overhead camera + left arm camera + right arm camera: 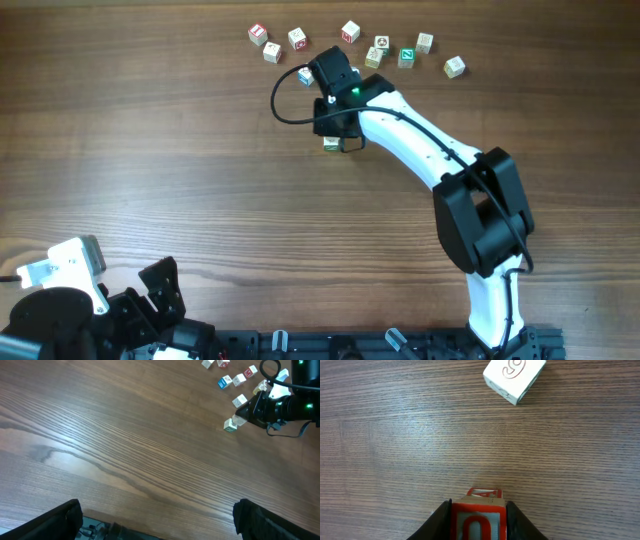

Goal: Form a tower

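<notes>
Right tool point(478, 506): clamped on a red-printed cube point(477, 527), just above the tower point(332, 143); contact unclear.
Left tool point(157, 510): jaws wide, empty, near-left.
Tower: mid-desk point(150, 150), green print showing, just near of the loose cubes point(350, 31).
Handling (judged): light, stiff wood with smooth faces; stack probably tips at a nudge.
Grip: opposite side faces, mid-height, square.

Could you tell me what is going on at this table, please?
The right claw is shut on a red-printed cube, holding it over the small tower; whether it rests on it I cannot tell. Beyond it lie loose cubes. The left claw is open, holding nothing.
</notes>
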